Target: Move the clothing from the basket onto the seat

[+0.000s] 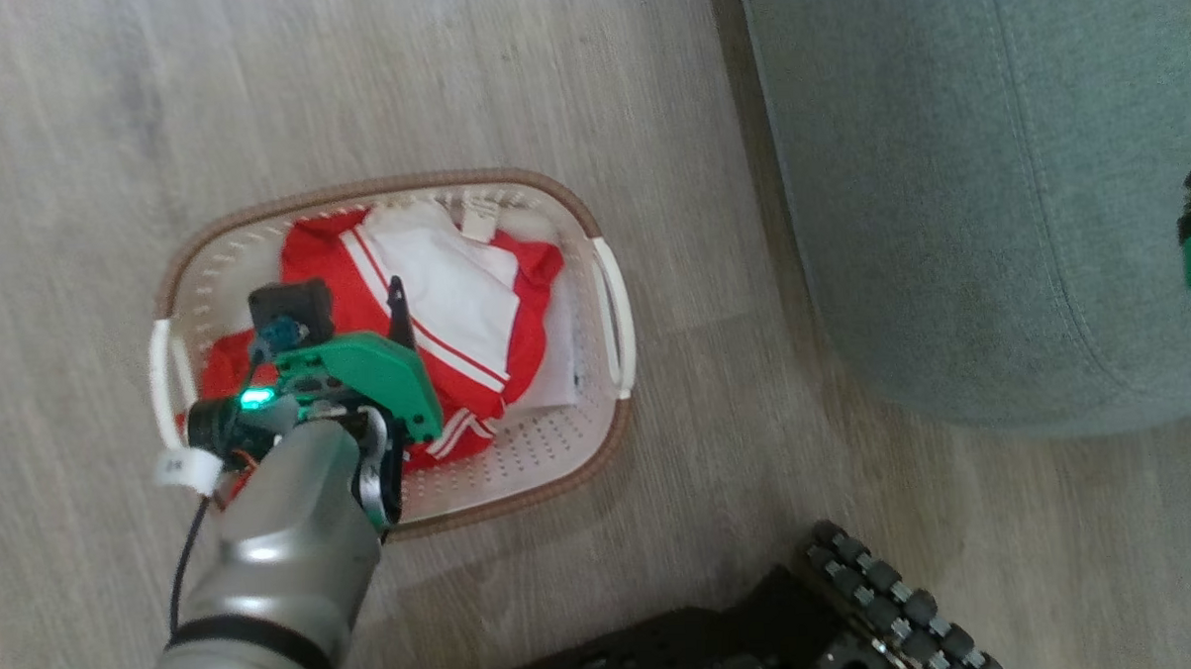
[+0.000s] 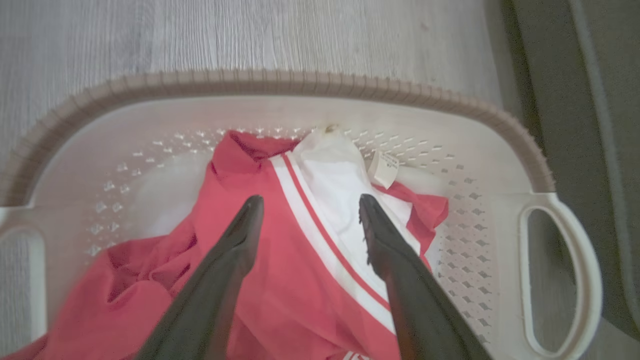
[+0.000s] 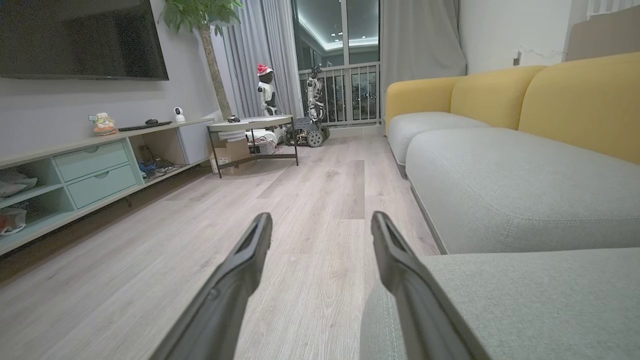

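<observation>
Left gripper (image 2: 310, 202) hung open-fingered, empty, over red-and-white mesh clothing (image 2: 300, 280) in an oval white perforated basket (image 2: 300, 82); bare wood floor (image 1: 716, 390) separated basket from grey-green upholstered seat (image 1: 948, 213).

I look down on a pale wood floor (image 1: 103, 144). Left of centre, toward 9 o'clock, sits the basket (image 1: 551, 192), holding the clothing (image 1: 476, 309): red, with white panels and striped trim. My left gripper (image 1: 352, 308) reaches in from 7 o'clock over the clothing, with one dark finger showing. The seat (image 1: 948, 213) occupies the 2 o'clock corner, apart from the basket. My black wheeled base (image 1: 862, 602) lies at 5 o'clock.
</observation>
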